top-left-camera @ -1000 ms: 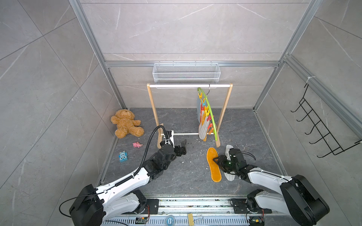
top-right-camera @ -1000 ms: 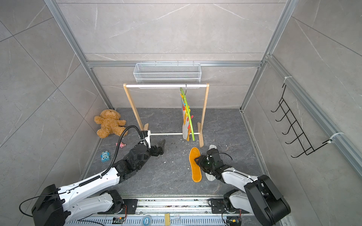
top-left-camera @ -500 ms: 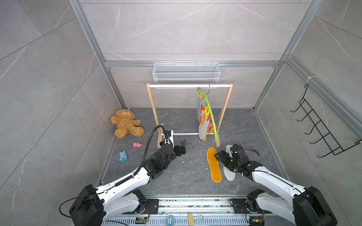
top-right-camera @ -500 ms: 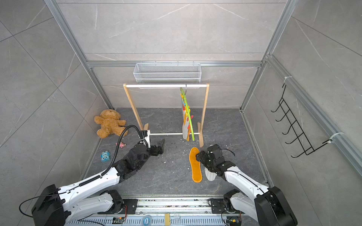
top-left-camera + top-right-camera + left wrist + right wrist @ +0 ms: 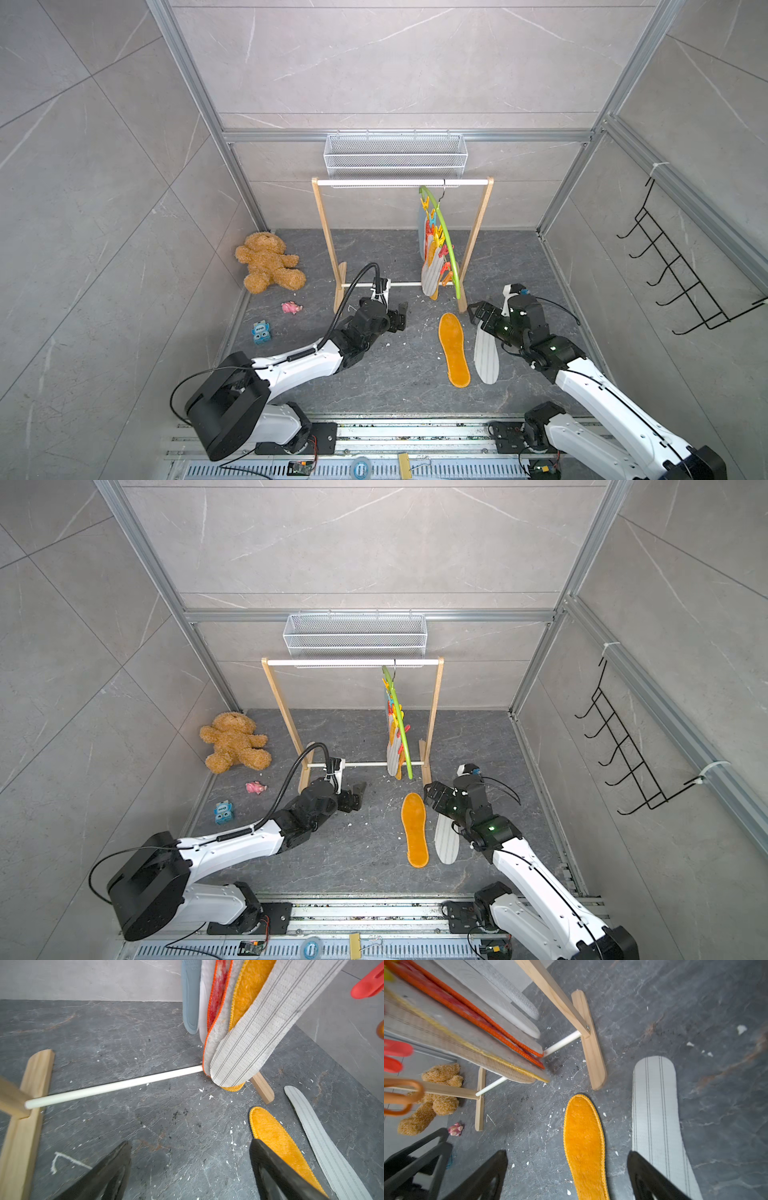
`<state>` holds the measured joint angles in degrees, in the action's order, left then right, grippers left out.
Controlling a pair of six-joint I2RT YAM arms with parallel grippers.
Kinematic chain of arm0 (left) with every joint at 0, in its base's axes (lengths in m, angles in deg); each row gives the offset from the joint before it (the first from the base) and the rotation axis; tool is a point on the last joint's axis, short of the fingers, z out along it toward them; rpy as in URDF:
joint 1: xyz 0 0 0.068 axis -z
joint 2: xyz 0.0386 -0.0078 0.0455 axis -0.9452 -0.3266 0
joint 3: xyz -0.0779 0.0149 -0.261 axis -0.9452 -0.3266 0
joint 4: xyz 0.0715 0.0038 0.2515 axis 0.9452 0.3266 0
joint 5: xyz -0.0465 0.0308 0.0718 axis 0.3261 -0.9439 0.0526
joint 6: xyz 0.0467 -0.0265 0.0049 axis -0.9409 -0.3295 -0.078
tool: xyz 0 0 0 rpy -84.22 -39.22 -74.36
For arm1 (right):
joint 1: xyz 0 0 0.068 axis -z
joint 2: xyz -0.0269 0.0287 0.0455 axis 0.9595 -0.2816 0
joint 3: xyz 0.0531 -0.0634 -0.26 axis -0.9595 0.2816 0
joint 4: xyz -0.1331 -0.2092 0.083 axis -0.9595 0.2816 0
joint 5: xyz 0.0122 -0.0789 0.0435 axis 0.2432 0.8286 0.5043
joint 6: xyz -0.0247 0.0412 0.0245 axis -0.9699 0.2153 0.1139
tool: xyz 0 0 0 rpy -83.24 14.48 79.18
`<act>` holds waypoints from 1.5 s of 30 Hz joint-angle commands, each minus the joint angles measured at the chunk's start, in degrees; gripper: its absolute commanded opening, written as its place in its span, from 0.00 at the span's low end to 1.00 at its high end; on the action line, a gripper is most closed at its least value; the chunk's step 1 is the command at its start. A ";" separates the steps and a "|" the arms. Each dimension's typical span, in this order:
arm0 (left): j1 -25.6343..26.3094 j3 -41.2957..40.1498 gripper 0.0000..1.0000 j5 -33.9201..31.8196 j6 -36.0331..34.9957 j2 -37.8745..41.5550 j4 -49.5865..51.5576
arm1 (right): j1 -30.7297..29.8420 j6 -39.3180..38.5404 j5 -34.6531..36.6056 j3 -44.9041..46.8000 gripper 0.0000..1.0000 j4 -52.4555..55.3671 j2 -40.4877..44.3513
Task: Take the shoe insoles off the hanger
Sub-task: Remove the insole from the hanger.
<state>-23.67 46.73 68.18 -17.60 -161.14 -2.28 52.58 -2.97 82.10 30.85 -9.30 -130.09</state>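
- Hanger (image 5: 444, 241): lime-green bar hooked on the wooden rail (image 5: 401, 182), centre of frame in both top views.
- Hanging insoles (image 5: 430, 272): bunch clipped beneath the hanger. The left wrist view shows striped, orange fuzzy, grey orange-rimmed, red mottled, white and blue-grey.
- Orange insole (image 5: 455, 353): flat on the floor, lower centre-right.
- Striped insole (image 5: 486, 357): flat just to its right, not touching.
- Left end effector (image 5: 397, 319): spread, empty, left of the floor pair.
- Right end effector (image 5: 478, 318): spread, empty, over the striped insole's upper end.
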 commanded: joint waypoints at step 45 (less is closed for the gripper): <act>4.41 24.50 0.69 -5.65 -4.85 -36.92 -12.80 | 6.91 -6.24 -7.04 -4.42 1.00 9.36 5.00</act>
<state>-19.94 69.14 65.23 -21.95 -196.79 -12.53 59.23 -9.12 76.11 25.87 -0.73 -125.58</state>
